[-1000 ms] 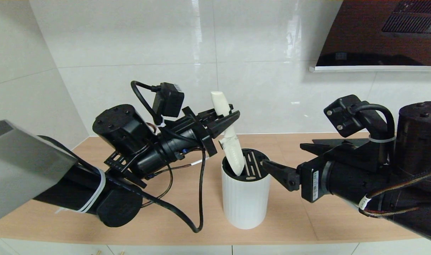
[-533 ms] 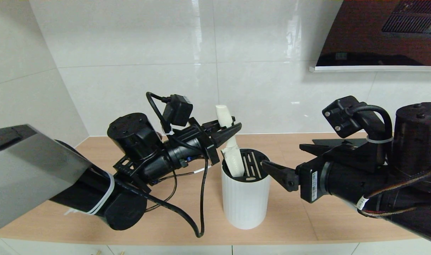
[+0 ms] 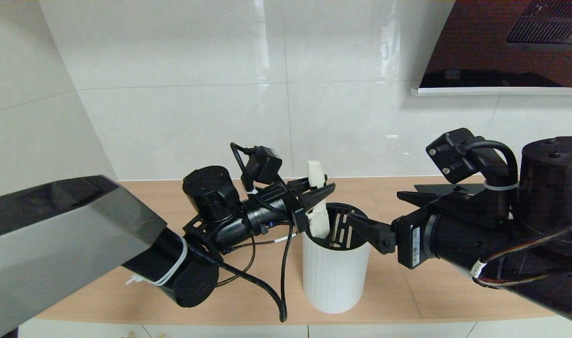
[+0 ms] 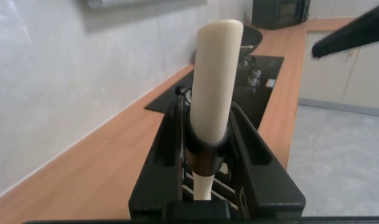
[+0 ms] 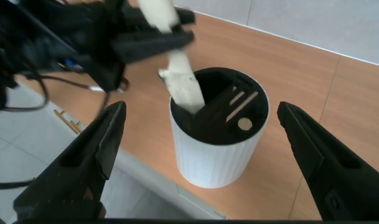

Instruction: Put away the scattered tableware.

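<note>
**Seat the knife fully in the holder**

Start from the white holder (image 3: 335, 277), standing upright near the front edge of the tabletop (image 3: 248, 300). Judge the step as nearly done: knife (image 3: 315, 174) already partly inside, blade down in the wide opening at about 9 o'clock of the black insert, handle nearly upright above the rim.

Leave the right gripper (image 3: 375, 204) waiting at 3 o'clock of the holder, fingers spread wide and empty, one of them just beside the rim. Avoid nudging the holder with it.

Do not loosen the left gripper (image 3: 320, 191), reaching in from 9 o'clock, fingers clenched around the pale handle. Push straight down along the blade's own line, slowly and without side pressure, to avoid tipping or sliding a probably light holder. Release only after seating the blade deep, with the handle resting unaided. Then withdraw toward 9 o'clock, away from the black panel (image 3: 431, 188) lying farther back at 2 o'clock.
</note>
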{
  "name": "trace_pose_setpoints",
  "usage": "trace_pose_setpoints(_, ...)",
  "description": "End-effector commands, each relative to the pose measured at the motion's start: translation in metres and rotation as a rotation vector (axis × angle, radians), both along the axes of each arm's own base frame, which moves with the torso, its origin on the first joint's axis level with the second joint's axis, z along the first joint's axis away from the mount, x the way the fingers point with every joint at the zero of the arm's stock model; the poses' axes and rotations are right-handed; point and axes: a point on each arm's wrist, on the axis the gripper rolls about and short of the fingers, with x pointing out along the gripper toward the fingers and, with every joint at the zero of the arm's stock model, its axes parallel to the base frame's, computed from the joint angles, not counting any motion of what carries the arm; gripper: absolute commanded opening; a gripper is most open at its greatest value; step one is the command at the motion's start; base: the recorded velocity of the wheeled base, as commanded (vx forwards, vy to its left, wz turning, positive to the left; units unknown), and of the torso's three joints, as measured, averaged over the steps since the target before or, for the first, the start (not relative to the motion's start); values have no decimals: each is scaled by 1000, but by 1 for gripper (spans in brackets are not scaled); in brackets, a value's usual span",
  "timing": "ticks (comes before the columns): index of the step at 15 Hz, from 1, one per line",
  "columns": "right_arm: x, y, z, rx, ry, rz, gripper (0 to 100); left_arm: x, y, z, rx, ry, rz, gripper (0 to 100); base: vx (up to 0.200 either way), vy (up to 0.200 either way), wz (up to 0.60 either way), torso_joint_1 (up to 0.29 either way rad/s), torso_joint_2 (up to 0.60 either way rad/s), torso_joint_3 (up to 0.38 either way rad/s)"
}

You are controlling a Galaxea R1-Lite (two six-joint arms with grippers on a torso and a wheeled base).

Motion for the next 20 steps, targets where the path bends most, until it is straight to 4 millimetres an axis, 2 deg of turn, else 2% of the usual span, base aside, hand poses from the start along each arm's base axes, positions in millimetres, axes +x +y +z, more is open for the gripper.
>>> trace_pose_setpoints(1,1,2,-3,-8,6,0,100,9,-7,-18,14,27,3,0,0,0,0,0,0,0)
trace_pose_setpoints(8,2,2,-3,-9,7,-1,100,8,-13,-21,12,33,4,0,0,0,0,0,0,0)
trace_pose_setpoints(9,2,2,-3,-9,7,-1,100,8,-13,-21,13,34,4,100,0,0,0,0,0,0)
trace_pose_setpoints(17,2,3,-4,-9,9,-1,100,7,-13,-10,-20,5,25,100,0,0,0,0,0,0)
trace_pose_setpoints(19,2,-1,-1,0,1,-11,100,-14,4,54,-139,-103,64,100,0,0,0,0,0,0)
trace_pose_setpoints(20,3,-4,1,6,-4,-20,100,-24,14,74,-173,-131,69,100,0,0,0,0,0,0)
